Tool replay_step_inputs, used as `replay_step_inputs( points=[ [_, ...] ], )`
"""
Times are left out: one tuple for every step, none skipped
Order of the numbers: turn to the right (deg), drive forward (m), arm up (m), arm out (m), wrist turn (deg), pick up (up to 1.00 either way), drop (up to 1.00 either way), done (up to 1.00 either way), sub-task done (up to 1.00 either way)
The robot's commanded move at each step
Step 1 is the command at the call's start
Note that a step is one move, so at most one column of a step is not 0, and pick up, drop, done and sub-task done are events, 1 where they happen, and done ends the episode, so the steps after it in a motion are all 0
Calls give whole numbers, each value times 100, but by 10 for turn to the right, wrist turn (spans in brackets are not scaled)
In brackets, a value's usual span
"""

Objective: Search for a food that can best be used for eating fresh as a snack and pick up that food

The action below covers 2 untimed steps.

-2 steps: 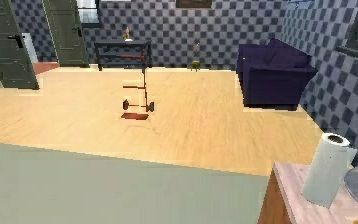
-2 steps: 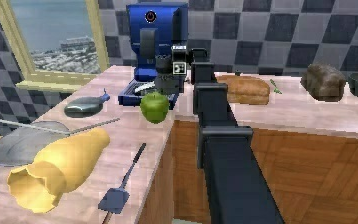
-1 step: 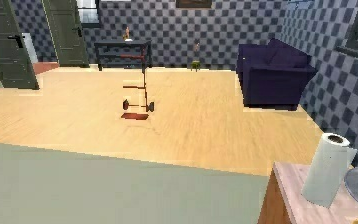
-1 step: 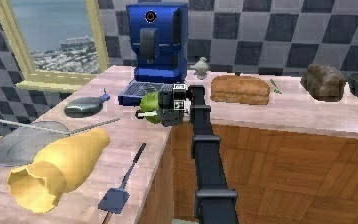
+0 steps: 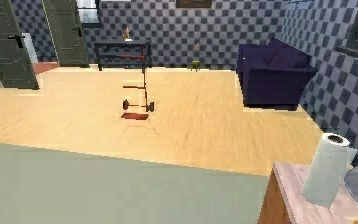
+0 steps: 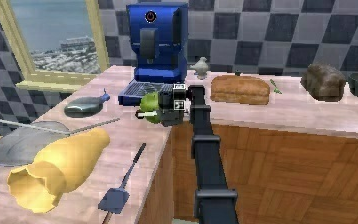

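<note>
a small green round thing (image 6: pixel 143 113) sits at the far end of the gripper (image 6: pixel 150 106), just in front of the blue coffee machine (image 6: pixel 157 40), with the pink surface (image 6: pixel 287 112) behind it. i cannot tell whether the fingers (image 6: pixel 153 99) grasp it or anything else. the arm (image 6: pixel 209 150) rises from below, right of the machine's base. right of the machine lie a small grey jar (image 6: pixel 201 68), a brown loaf (image 6: pixel 239 90) and, farther out, a darker loaf (image 6: pixel 323 82). left of the machine lie a dark bottle (image 6: pixel 84 106), a grey bowl (image 6: pixel 17 148), a yellow vase (image 6: pixel 62 165) and a spatula (image 6: pixel 122 190), with a window (image 6: pixel 52 40) behind them. the forward view takes in a paper roll (image 5: pixel 329 168), a dark sofa (image 5: pixel 275 72) and a wooden floor (image 5: pixel 197 120).
</note>
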Motion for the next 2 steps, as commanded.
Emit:
replay_step_inputs(
  points=[
    [0, 0, 10, 0, 0, 0, 0, 0, 0],
    [0, 0, 0, 0, 0, 0, 0, 100, 0]
  ],
)
